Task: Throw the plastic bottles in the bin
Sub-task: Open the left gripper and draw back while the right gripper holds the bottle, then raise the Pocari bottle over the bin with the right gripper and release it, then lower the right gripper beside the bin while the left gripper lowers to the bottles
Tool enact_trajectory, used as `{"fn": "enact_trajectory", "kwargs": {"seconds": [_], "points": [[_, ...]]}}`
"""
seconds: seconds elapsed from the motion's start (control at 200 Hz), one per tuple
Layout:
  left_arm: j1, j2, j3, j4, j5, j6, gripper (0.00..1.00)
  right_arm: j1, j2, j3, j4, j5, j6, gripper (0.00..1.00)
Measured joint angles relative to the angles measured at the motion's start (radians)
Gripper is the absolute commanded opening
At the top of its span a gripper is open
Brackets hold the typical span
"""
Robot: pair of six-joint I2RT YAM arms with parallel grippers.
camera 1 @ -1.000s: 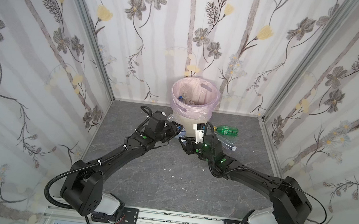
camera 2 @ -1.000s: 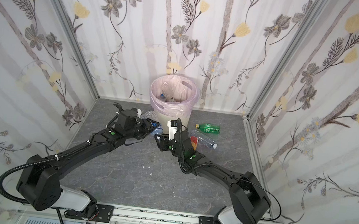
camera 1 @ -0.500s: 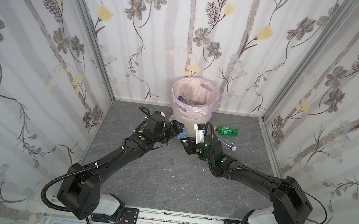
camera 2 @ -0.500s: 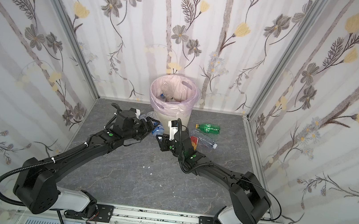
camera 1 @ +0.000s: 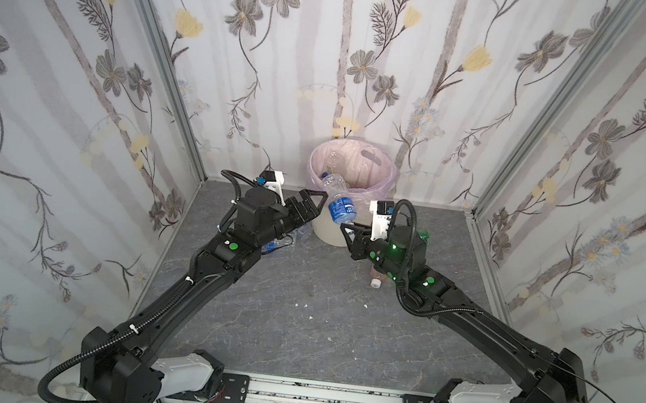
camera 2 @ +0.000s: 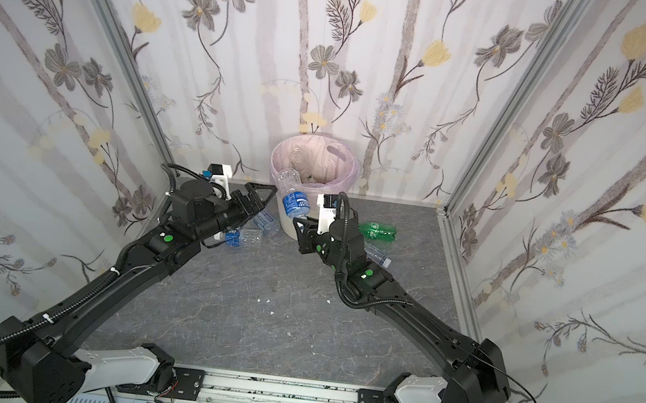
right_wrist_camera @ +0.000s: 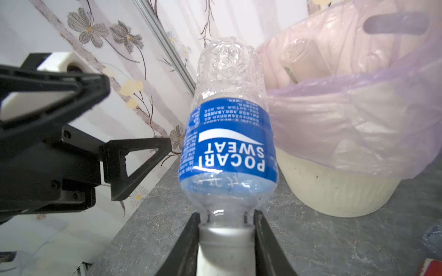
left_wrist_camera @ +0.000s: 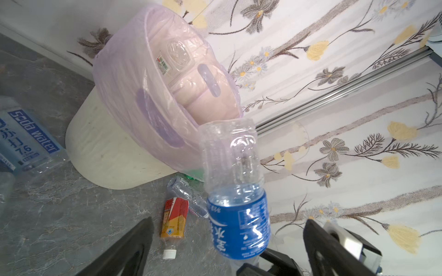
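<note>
A clear plastic bottle with a blue label [camera 1: 340,202] [camera 2: 296,201] [right_wrist_camera: 229,133] hangs bottom-up in front of the bin [camera 1: 326,232] [camera 2: 287,225]. My right gripper [camera 1: 345,228] [right_wrist_camera: 227,222] is shut on its white cap. My left gripper [camera 1: 314,205] [left_wrist_camera: 228,222] stands wide open just left of the bottle, its fingers apart from it. The bin's pink liner [left_wrist_camera: 119,78] is open, and a clear bottle [left_wrist_camera: 178,51] lies inside. An orange bottle with a red label [left_wrist_camera: 174,217] lies on the floor below.
Blue-labelled bottles [camera 2: 237,238] and a soda water bottle [left_wrist_camera: 26,138] lie left of the bin, under my left arm. A green bottle [camera 2: 378,231] and a clear one [camera 2: 377,255] lie to its right. Patterned walls close in the back and sides.
My left gripper has opened and let go of the blue-labelled bottle. My right gripper has shut on its cap, and the bottle now stands out from it.
</note>
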Motion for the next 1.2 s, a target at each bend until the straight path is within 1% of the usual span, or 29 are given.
{"fn": "enact_trajectory", "kwargs": {"seconds": [0.16, 0.315, 0.555, 0.684, 0.709, 0.729, 0.774, 0.794, 0.799, 0.809, 0.829, 0.834, 0.839, 0.879, 0.944, 1.009, 1.199], "points": [[-0.002, 0.021, 0.087, 0.000, 0.002, 0.061, 1.00, -0.061, -0.005, 0.137, -0.059, 0.047, -0.058, 0.27], [-0.002, 0.044, 0.152, 0.011, 0.010, 0.109, 1.00, -0.131, 0.018, 0.319, -0.116, 0.097, -0.106, 0.27], [-0.002, 0.055, 0.148, 0.006, 0.011, 0.141, 1.00, -0.164, 0.074, 0.586, -0.132, 0.145, -0.195, 0.28], [-0.002, 0.054, 0.137, -0.001, 0.003, 0.159, 1.00, -0.181, 0.182, 0.696, -0.125, 0.159, -0.214, 0.30], [-0.001, 0.053, 0.133, 0.003, 0.000, 0.161, 1.00, -0.185, 0.211, 0.710, -0.126, 0.160, -0.213, 0.32], [0.000, 0.051, 0.127, 0.010, 0.000, 0.163, 1.00, -0.187, 0.232, 0.719, -0.126, 0.160, -0.213, 0.37], [0.002, 0.049, 0.115, 0.009, -0.003, 0.164, 1.00, -0.194, 0.296, 0.746, -0.144, 0.162, -0.210, 0.54], [0.002, 0.049, 0.111, 0.009, -0.004, 0.164, 1.00, -0.197, 0.327, 0.761, -0.160, 0.166, -0.209, 0.63], [0.002, 0.049, 0.111, 0.009, -0.004, 0.164, 1.00, -0.197, 0.333, 0.764, -0.163, 0.167, -0.209, 0.67], [0.002, 0.050, 0.109, 0.008, -0.005, 0.164, 1.00, -0.198, 0.351, 0.773, -0.173, 0.166, -0.207, 0.69], [0.003, 0.050, 0.106, 0.005, -0.004, 0.164, 1.00, -0.201, 0.378, 0.789, -0.189, 0.167, -0.203, 0.78], [0.004, 0.050, 0.106, 0.005, -0.004, 0.164, 1.00, -0.201, 0.391, 0.795, -0.195, 0.167, -0.201, 0.83], [0.004, 0.051, 0.105, 0.003, -0.004, 0.164, 1.00, -0.202, 0.396, 0.798, -0.197, 0.167, -0.200, 0.83], [0.007, 0.051, 0.098, 0.002, -0.003, 0.164, 1.00, -0.206, 0.449, 0.817, -0.228, 0.172, -0.197, 0.99], [0.012, 0.051, 0.090, 0.002, -0.003, 0.165, 1.00, -0.209, 0.496, 0.823, -0.294, 0.194, -0.182, 1.00], [0.016, 0.050, 0.079, 0.002, -0.003, 0.164, 1.00, -0.210, 0.506, 0.823, -0.340, 0.197, -0.180, 1.00], [0.020, 0.050, 0.054, 0.002, 0.004, 0.163, 1.00, -0.212, 0.439, 0.783, -0.311, 0.196, -0.156, 1.00]]}}
